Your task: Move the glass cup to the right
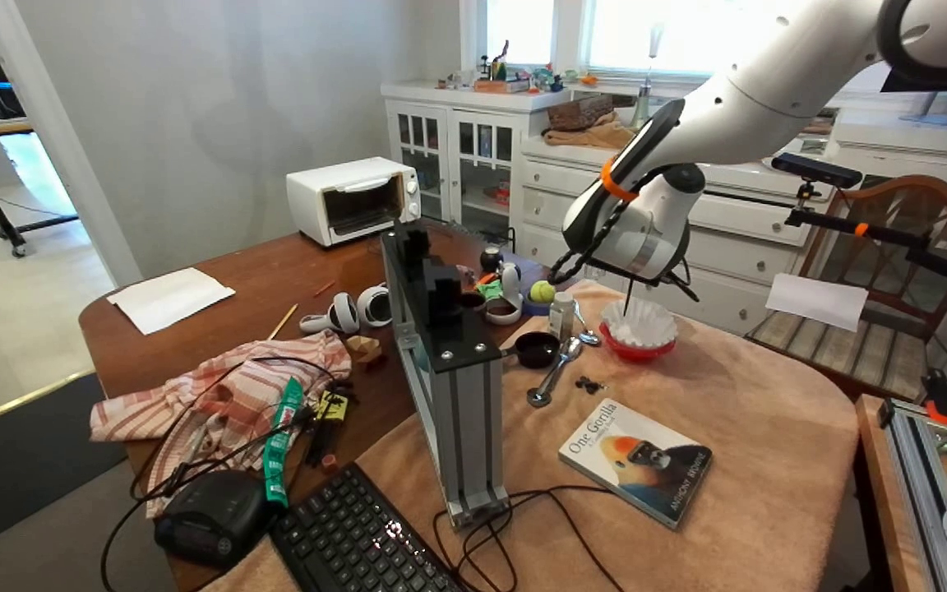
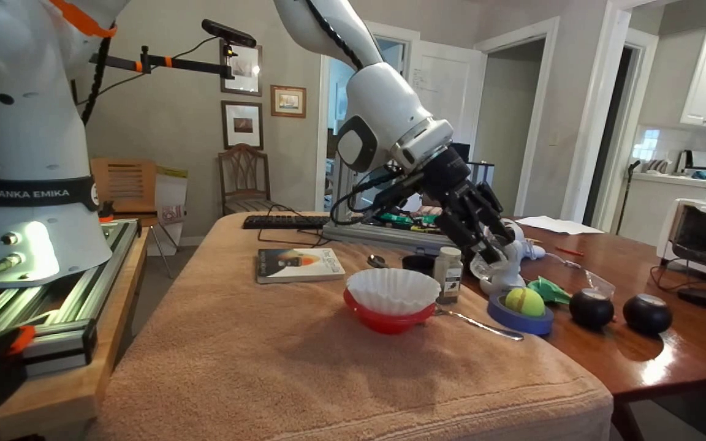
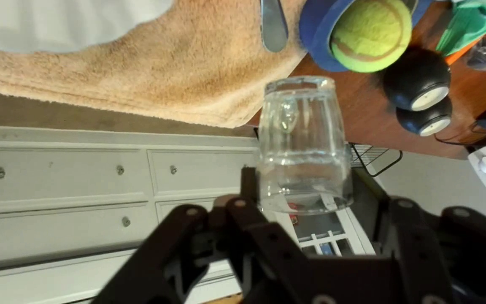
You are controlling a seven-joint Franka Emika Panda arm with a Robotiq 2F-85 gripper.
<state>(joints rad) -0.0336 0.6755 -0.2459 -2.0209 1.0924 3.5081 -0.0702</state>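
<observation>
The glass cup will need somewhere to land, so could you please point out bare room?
The glass cup could go on bare peach towel stretching from the book and red bowl toward the wooden bench, or bare table between the paper and toaster oven. It is crowded around the bottle, tennis ball and blue ring.

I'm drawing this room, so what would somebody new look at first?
Probably the big white robot arm, stretched over the table, its black gripper holding a clear glass cup. Next might come the bright yellow tennis ball, resting in a blue ring by the edge of the peach towel. On that towel, the frilly white paper in the red bowl may catch an eye too.
</observation>
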